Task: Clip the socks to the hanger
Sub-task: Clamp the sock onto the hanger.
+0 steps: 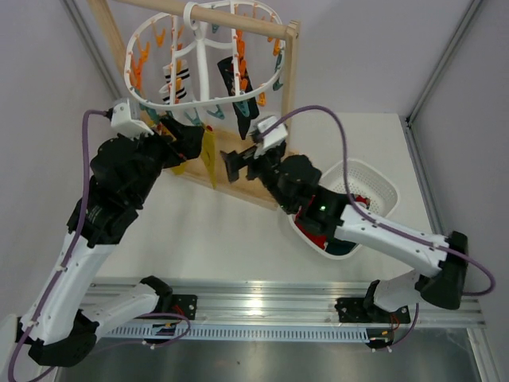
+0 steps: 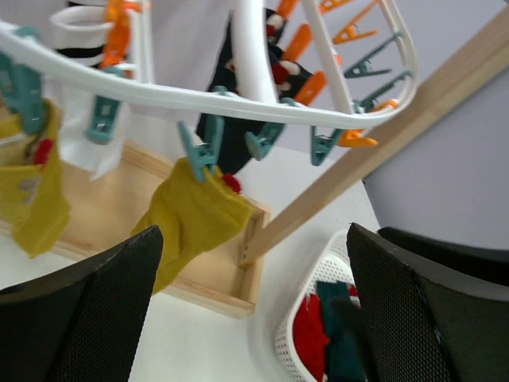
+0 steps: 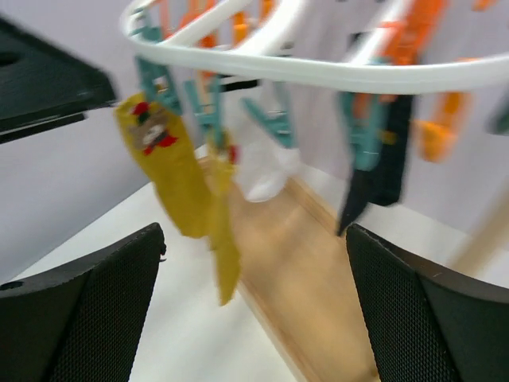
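The white oval hanger (image 1: 203, 60) hangs from the wooden rack. Two yellow socks hang from teal pegs on its near rim, one in the middle (image 2: 195, 219) and one at the left (image 2: 32, 199). Both also show blurred in the right wrist view (image 3: 171, 171). A white black-striped sock (image 1: 179, 79) and navy socks (image 1: 238, 76) hang further back. My left gripper (image 1: 189, 139) is open and empty (image 2: 254, 318), just below the rim beside the yellow socks. My right gripper (image 1: 231, 165) is open and empty (image 3: 254, 318), right of the yellow sock (image 1: 208, 155).
The light wooden rack has a right post (image 1: 290, 79) and a base frame (image 1: 238, 187) on the table. A white perforated basket (image 1: 374, 187) at the right holds a red sock (image 2: 314, 334) and a teal sock (image 2: 342, 334). Free orange and teal pegs (image 2: 350, 139) dangle from the ring.
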